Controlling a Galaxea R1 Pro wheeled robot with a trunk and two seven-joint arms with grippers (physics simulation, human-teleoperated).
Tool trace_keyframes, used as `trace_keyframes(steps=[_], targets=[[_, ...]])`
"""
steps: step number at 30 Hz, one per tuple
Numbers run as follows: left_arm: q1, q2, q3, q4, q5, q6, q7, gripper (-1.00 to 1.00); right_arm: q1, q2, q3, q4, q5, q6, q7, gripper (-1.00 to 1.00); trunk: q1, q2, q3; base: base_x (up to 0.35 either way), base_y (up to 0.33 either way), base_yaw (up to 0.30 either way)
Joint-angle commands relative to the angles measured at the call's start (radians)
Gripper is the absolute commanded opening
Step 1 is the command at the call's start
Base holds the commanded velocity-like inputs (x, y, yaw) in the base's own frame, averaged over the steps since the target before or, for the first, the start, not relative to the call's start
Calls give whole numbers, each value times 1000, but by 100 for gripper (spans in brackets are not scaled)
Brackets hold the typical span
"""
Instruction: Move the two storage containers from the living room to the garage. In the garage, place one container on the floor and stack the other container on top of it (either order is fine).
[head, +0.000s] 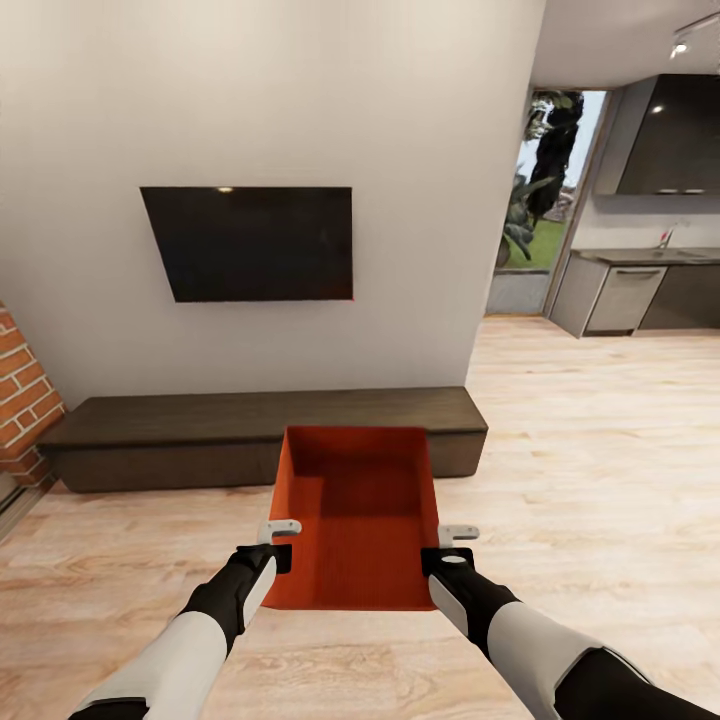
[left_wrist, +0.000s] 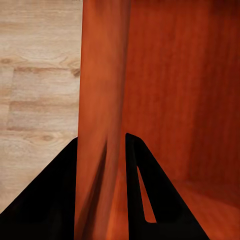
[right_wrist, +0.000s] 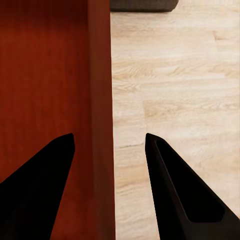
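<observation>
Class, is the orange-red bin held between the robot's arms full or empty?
Empty: the storage container shows only its bare ribbed inner floor and walls in the head view.

The light wood-plank floor (head: 600, 470) runs from the living room toward the kitchen. A low dark wood console (head: 200, 430) stands directly on it against the pale wall, its left end near a red brick fireplace (head: 25, 400) that also rises from the floor. Grey kitchen cabinets (head: 620, 298) stand on it farther back.
</observation>
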Motion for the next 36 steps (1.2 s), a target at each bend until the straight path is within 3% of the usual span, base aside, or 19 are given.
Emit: trace_keyframes(steps=[1,36], targets=[[0,0,11,0,-29,10,6,-100,-2,-1,-18,-35,12,-4,-1,-100,1,-2,-1,0,0,0],[0,0,11,0,-29,10,6,-100,-2,-1,-18,-35,12,-4,-1,-100,1,-2,50,0,0,0]])
